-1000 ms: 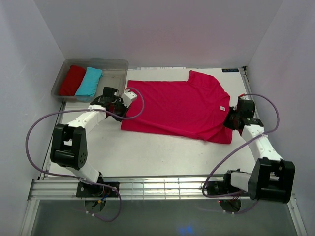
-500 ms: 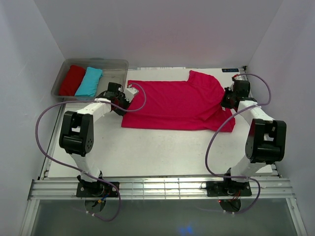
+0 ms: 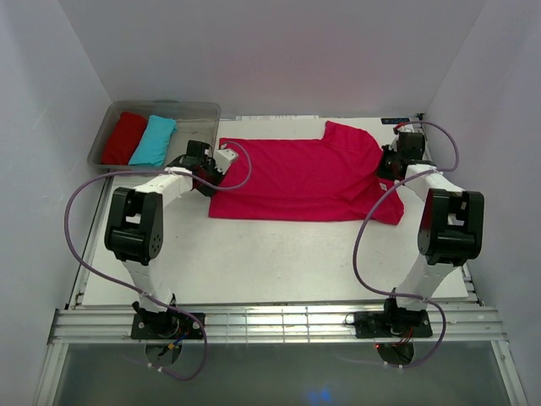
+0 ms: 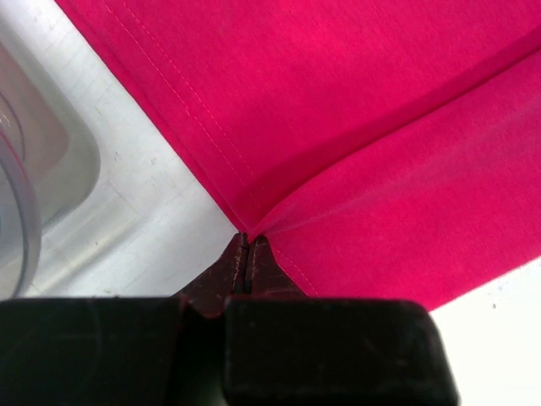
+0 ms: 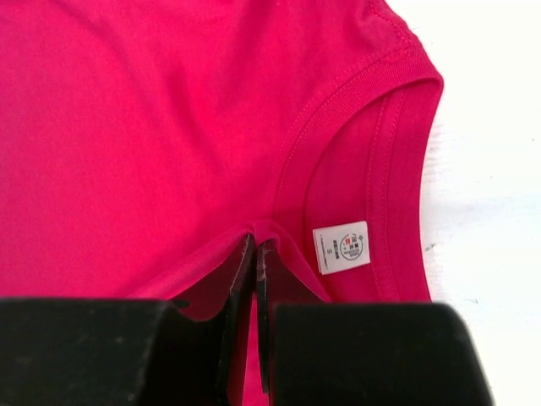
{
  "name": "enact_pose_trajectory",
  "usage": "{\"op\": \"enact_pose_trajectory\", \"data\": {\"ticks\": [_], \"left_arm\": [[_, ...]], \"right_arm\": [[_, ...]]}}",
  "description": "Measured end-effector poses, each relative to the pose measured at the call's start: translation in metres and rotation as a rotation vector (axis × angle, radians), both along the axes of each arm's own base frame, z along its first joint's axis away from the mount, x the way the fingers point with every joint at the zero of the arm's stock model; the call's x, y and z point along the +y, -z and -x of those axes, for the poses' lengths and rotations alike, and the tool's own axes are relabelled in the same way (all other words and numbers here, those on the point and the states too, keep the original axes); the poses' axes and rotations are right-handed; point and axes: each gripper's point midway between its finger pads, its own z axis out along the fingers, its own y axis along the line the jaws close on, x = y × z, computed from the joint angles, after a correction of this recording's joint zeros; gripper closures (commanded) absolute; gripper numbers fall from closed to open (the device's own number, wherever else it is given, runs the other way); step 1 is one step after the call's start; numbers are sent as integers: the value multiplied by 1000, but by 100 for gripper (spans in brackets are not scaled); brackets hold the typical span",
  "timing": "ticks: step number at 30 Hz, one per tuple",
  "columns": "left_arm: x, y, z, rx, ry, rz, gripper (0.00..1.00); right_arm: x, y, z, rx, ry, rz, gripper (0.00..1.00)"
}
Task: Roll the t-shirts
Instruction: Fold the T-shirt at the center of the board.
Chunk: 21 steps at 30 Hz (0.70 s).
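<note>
The magenta-pink t-shirt [image 3: 300, 179] lies on the white table, its near part folded over toward the back. My left gripper [image 3: 205, 175] is shut on the shirt's left hem edge; in the left wrist view [image 4: 247, 238] the fabric [image 4: 372, 127] is pinched at the fingertips. My right gripper [image 3: 390, 163] is shut on the shirt at its right end by the collar; in the right wrist view [image 5: 255, 244] a fold of fabric [image 5: 152, 127] is held next to the white neck label [image 5: 341, 246].
A clear plastic bin [image 3: 196, 118] stands at the back left with a darker red cloth bundle [image 3: 124, 138] and a turquoise bundle [image 3: 153, 140] inside. Its rim shows in the left wrist view [image 4: 25, 211]. White walls enclose the table on three sides.
Both grippers have moved toward the back, carrying the shirt's near edge with them. The shirt is now folded narrower, and the near part of the table is uncovered.
</note>
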Motion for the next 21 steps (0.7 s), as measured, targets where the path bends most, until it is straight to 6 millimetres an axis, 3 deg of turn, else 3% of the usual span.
{"op": "enact_pose_trajectory", "data": {"ticks": [3, 4, 5, 7, 9, 10, 17, 21], "left_arm": [[0, 3, -6, -1, -3, -5, 100], [0, 6, -7, 4, -4, -7, 74], [0, 8, -8, 6, 0, -14, 55], [2, 12, -8, 14, -2, -23, 27], [3, 13, -7, 25, -16, -27, 25], [3, 13, -7, 27, -25, -26, 25], [-13, -14, -15, -20, -19, 13, 32], [-32, -36, -4, -40, 61, 32, 40]], "right_arm": [[1, 5, -6, 7, -8, -6, 89], [1, 6, -8, 12, -10, -8, 65], [2, 8, -9, 15, -7, -11, 53], [1, 11, -13, 24, -10, -3, 40], [-2, 13, -14, 41, -5, 10, 33], [-5, 14, -14, 53, 7, 25, 18], [-26, 11, 4, 102, 103, 113, 16], [-32, 1, 41, 105, 145, 126, 27]]}}
